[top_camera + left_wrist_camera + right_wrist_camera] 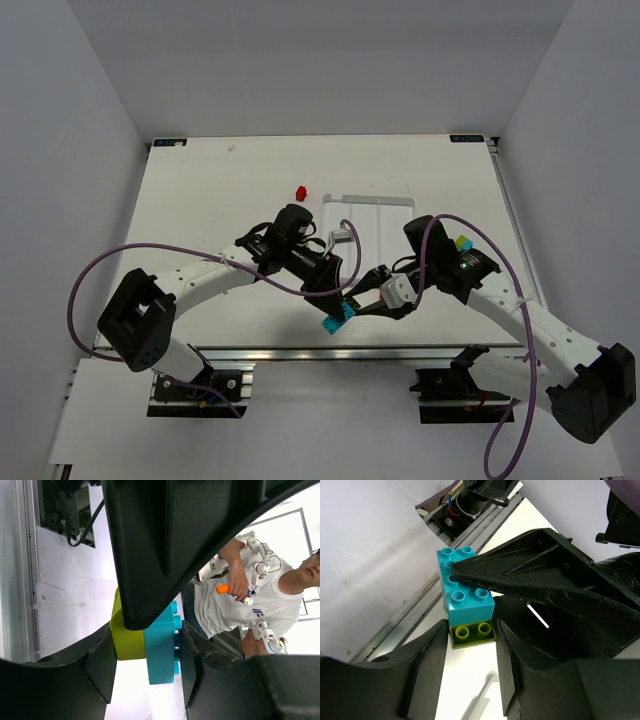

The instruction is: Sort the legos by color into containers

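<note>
A cyan lego (465,596) sits pressed onto a lime lego (472,633), and the pair hangs above the table's near edge between both arms. My left gripper (147,665) is shut on the pair, one finger (100,665) against the lime lego (127,640) and the other on the studs of the cyan lego (161,650). My right gripper (470,670) is part open, with a finger on either side of the lime lego. From above, the cyan lego (335,320) shows under the meeting grippers (338,300) (362,305). A red lego (300,190) lies left of the white tray of containers (365,199).
The tray lies at mid-table, partly hidden behind both wrists. A small yellow and cyan object (462,243) shows beside the right arm. Purple cables loop from each arm. The table's aluminium front rail (330,352) runs just below the grippers.
</note>
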{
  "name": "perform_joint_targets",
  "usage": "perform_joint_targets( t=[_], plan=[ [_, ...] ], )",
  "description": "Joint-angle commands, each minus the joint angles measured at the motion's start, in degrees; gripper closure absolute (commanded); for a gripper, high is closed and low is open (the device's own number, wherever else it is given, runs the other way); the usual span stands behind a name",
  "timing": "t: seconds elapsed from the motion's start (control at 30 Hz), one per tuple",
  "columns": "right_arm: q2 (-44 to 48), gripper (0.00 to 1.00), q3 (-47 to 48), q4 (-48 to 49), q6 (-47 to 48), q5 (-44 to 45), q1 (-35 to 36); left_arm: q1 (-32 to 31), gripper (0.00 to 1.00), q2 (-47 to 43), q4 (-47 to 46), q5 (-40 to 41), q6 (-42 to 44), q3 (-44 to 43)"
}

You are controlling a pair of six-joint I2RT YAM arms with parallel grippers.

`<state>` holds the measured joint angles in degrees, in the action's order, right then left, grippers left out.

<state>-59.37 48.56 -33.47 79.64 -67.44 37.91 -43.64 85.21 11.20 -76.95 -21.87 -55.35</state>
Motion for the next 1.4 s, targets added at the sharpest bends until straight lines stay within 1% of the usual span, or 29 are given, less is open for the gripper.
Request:
perform_joint_targets(
  t=[0.0,0.07,0.1,0.2,0.3,0.43,0.53,0.73,0.83,0.87,0.9,0.93,0.97,1.0,1.03,1.1,1.13,1.17,1.27,1.3,1.37],
  plan=[
    [-0.3,0.56,0.66,0.07,-0.71,-0.94,0.32,-0.22,0.56,-0.74,-0.22,-1.01,1.04,-2.13],
    [-0.57,0.53,0.58,0.16,-0.8,-0.85,0.32,-0.22,0.55,-0.83,-0.39,-0.92,0.86,-2.22],
    [-0.39,0.49,0.4,0.51,-0.97,-0.76,0.23,-0.22,0.55,-0.75,-0.39,-1.01,0.86,-2.22],
    [0.05,0.43,-0.3,1.92,-2.02,-0.59,0.32,-0.22,0.55,-0.92,-0.39,-1.01,0.77,-2.39],
    [0.14,0.4,-0.48,2.62,-2.73,-0.24,0.15,-0.22,0.55,-0.92,-0.48,-1.01,0.77,-2.39],
    [-0.39,0.4,-0.74,3.32,-2.99,0.46,0.15,-0.75,0.54,-0.92,-0.48,-1.01,0.77,-2.3],
    [-0.83,0.43,-0.83,3.42,-3.08,0.9,0.06,-0.75,0.55,-1.1,-0.74,-1.01,0.51,-2.3],
    [-1.45,0.52,-0.57,3.24,-3.17,1.17,0.5,-0.75,0.55,-1.27,-0.74,-1.01,0.51,-2.22],
    [-1.53,0.59,-0.39,2.89,-3.0,1.0,0.41,-0.75,0.54,-1.1,-0.74,-0.92,0.51,-2.3],
    [-1.53,0.64,-0.3,2.63,-2.91,0.82,0.41,-0.75,0.54,-1.1,-0.74,-1.01,0.42,-2.22],
    [-1.53,0.66,-0.13,2.1,-2.73,0.64,0.24,-0.75,0.51,-1.01,-0.83,-1.01,0.51,-2.22],
    [-1.53,0.82,0.13,1.49,-2.04,0.47,0.23,-0.75,0.5,-1.1,-0.92,-1.01,0.51,-2.22],
    [-1.45,1.0,0.05,1.22,-1.68,0.47,0.06,-0.75,0.48,-1.1,-0.92,-0.92,0.51,-2.22],
    [-0.75,1.0,-0.21,1.57,-1.85,0.47,0.32,-0.75,0.46,-1.1,-0.92,-0.84,0.51,-2.13],
    [-0.39,1.0,-0.74,2.44,-2.46,0.38,0.23,-0.75,0.39,-1.27,-0.74,-0.66,0.51,-2.21],
    [0.4,1.0,-1.0,2.62,-3.08,0.47,0.15,-0.75,0.33,-1.54,-0.57,0.3,0.6,-2.22],
    [0.75,1.0,-1.01,2.54,-3.52,0.73,0.15,-0.75,0.27,-1.62,-0.39,0.48,0.69,-2.48],
    [0.84,1.0,-1.09,2.45,-3.7,1.08,0.15,-0.75,0.23,-1.8,0.13,1.87,0.86,-2.83],
    [1.8,1.0,-1.71,2.1,-4.14,3.1,-0.03,0.57,0.2,-2.24,3.03,3.56,2.27,-4.84],
    [2.24,1.0,-1.88,2.01,-4.22,3.71,-0.12,0.57,0.19,-2.24,4.25,5.47,2.96,-5.72],
    [2.51,1.0,-2.32,2.1,-4.84,4.77,-0.2,0.57,0.18,-2.24,8.47,7.59,5.78,-8.61]
  ],
)
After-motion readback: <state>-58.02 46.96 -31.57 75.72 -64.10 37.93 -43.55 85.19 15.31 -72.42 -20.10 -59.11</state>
